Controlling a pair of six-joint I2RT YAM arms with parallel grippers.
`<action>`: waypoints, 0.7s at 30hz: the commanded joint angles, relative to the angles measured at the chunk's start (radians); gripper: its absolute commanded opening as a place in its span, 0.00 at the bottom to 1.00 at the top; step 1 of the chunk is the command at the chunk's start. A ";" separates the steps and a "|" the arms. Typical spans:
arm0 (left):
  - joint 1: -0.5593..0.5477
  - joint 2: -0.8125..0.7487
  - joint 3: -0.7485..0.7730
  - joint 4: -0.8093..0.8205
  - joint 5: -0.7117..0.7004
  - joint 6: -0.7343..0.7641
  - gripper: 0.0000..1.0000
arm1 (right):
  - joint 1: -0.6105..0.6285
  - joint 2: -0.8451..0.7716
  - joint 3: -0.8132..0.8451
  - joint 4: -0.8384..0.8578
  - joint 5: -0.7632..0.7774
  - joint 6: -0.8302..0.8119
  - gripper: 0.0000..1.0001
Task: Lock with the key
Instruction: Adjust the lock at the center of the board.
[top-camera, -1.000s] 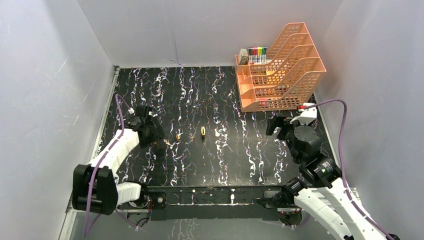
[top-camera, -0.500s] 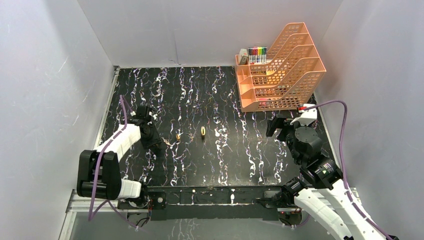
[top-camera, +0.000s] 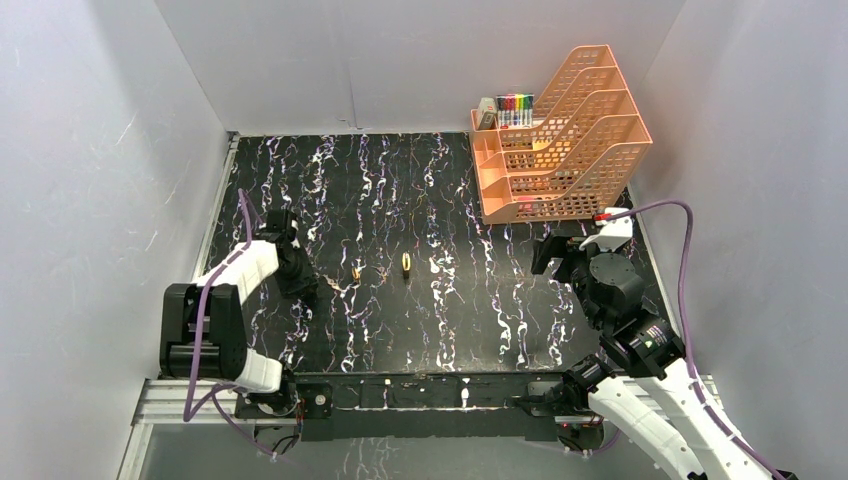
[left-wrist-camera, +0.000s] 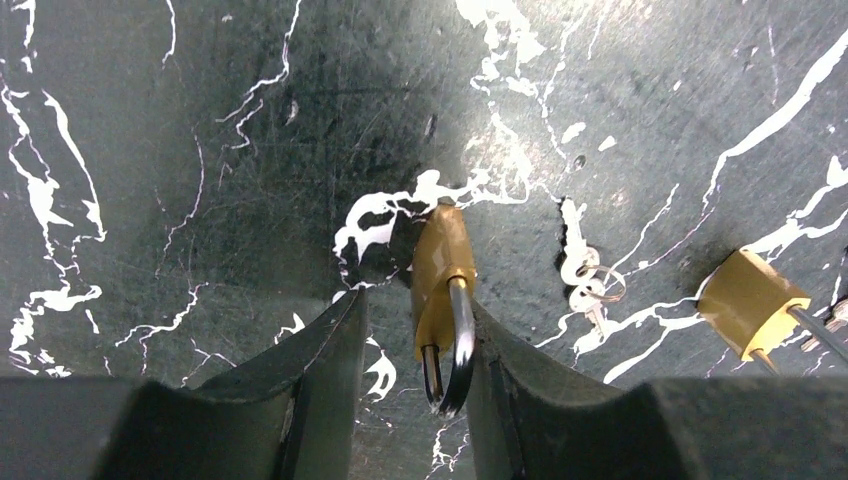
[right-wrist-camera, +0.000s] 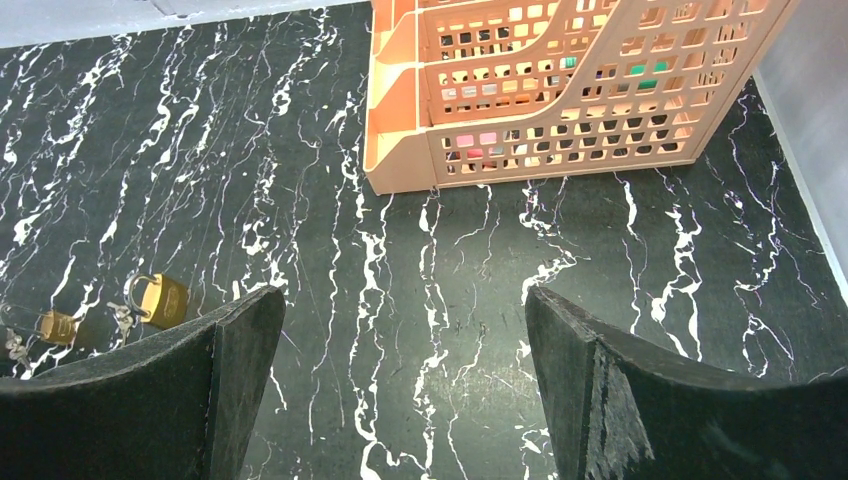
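Observation:
A small brass padlock stands on its edge between the fingers of my left gripper. Its steel shackle leans on the right finger, and a gap shows on the left finger's side. The jaws are narrowed but open. A key on a ring lies just right of it, then a second padlock. From above, my left gripper is low at the mat's left, with two padlocks to its right. My right gripper hangs wide open and holds nothing.
An orange tiered paper tray stands at the back right, with a box of coloured markers in its rear compartment. Grey walls close in the black marbled mat on three sides. The right wrist view shows two padlocks far left.
My left gripper has narrowed around the padlock and sunk toward the mat, its arm shifting away from the left wall. The right arm has not moved.

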 joint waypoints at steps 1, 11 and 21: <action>0.009 0.021 0.045 -0.004 0.003 0.035 0.37 | -0.003 -0.001 -0.003 0.045 -0.009 -0.012 0.98; 0.009 0.065 0.091 0.009 -0.001 0.070 0.35 | -0.003 0.013 -0.007 0.054 -0.029 -0.020 0.99; 0.010 0.121 0.126 0.013 -0.003 0.087 0.30 | -0.002 0.010 -0.011 0.059 -0.035 -0.024 0.98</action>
